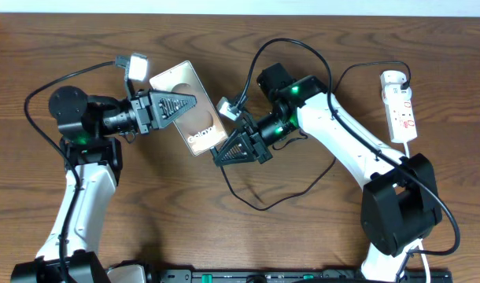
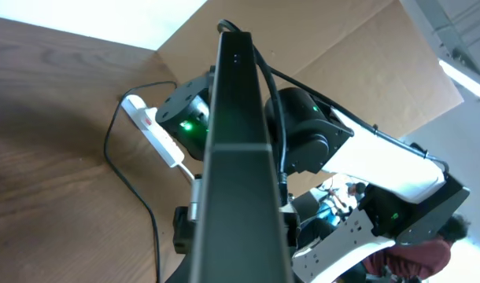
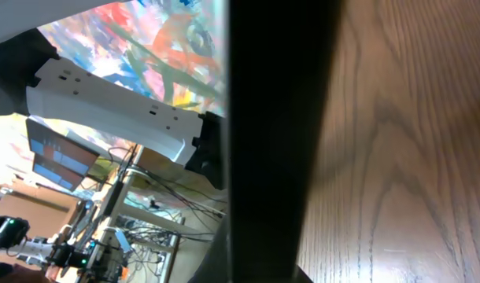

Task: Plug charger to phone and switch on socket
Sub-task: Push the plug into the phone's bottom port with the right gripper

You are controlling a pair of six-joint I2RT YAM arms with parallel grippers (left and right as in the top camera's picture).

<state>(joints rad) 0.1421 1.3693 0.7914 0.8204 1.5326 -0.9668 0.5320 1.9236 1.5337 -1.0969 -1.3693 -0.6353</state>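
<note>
Main risk as we see it: the phone (image 1: 199, 130) looks lifted off the table (image 1: 303, 236), tilted and pinched in the left gripper (image 1: 185, 104). The right gripper (image 1: 223, 155) sits just at its lower edge, so an off-axis push there could twist the phone or slip it out of the pinch. The right fingers are shut on the charger cable, though a dark bar blocks that wrist view. The plug tip isn't visible either, so port alignment is unverified and a miss or jam is plausible. The socket (image 1: 401, 106) lies well apart, at the right table edge. Reaching its switch means swinging across the charger (image 1: 260, 206), which loops slack under the right arm, so we could snag it or drag the phone. The table is brown wood grain, matte and bare. Cardboard (image 2: 342, 63) stands behind it, then a cluttered lab with a bright painted panel (image 3: 169, 47) and screens (image 3: 59, 153).
</note>
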